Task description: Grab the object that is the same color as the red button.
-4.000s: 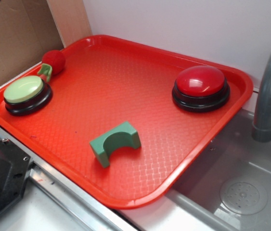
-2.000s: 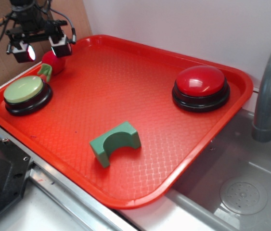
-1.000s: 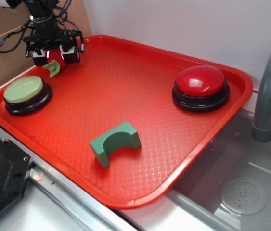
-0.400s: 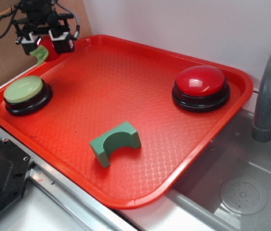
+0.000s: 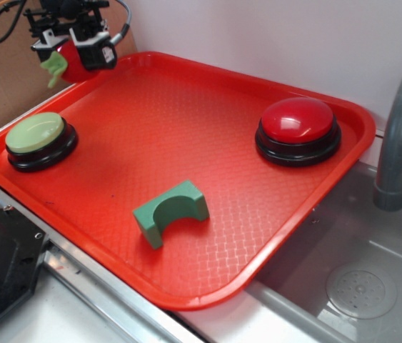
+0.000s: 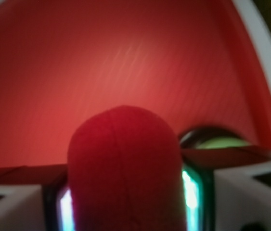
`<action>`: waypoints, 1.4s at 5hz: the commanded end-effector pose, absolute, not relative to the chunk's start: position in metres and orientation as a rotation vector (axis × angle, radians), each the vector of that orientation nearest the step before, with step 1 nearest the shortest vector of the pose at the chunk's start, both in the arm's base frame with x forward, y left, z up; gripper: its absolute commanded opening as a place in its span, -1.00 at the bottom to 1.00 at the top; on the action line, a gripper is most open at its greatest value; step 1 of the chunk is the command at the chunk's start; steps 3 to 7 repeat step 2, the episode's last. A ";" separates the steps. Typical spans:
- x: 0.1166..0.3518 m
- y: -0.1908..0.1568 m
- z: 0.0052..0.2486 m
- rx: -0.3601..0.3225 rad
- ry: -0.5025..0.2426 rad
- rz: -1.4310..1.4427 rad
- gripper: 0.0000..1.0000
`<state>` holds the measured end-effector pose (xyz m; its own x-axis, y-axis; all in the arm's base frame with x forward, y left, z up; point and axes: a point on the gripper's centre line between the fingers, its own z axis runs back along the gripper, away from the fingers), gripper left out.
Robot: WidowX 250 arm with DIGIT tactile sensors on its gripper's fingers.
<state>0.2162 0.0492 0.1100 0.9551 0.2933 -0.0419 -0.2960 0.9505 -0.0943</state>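
Observation:
The object, a small matte red toy fruit [image 5: 72, 61] with a light-green leafy stem [image 5: 53, 67], hangs in the air above the tray's far left corner. My gripper [image 5: 72, 53] is shut on it. In the wrist view the red fruit [image 6: 124, 171] fills the space between my two fingers, squeezed from both sides. The red button [image 5: 298, 120], a glossy dome on a round black base, stands at the tray's far right, well away from the gripper.
A pale-green dome button [image 5: 36, 133] on a black base sits on the red tray [image 5: 151, 114] at the left, below the gripper. A green arch block [image 5: 170, 212] lies near the front. A grey faucet [image 5: 400, 136] and a sink [image 5: 343, 286] are at the right. Cardboard stands behind the gripper.
My gripper came down over the fruit at the tray's far left, shut on it, and has lifted it off the tray, rising a little further in the last half second.

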 end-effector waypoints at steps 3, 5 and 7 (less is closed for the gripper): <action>0.173 0.007 0.119 -0.089 -0.045 0.128 -1.00; 0.173 0.007 0.119 -0.089 -0.045 0.128 -1.00; 0.173 0.007 0.119 -0.089 -0.045 0.128 -1.00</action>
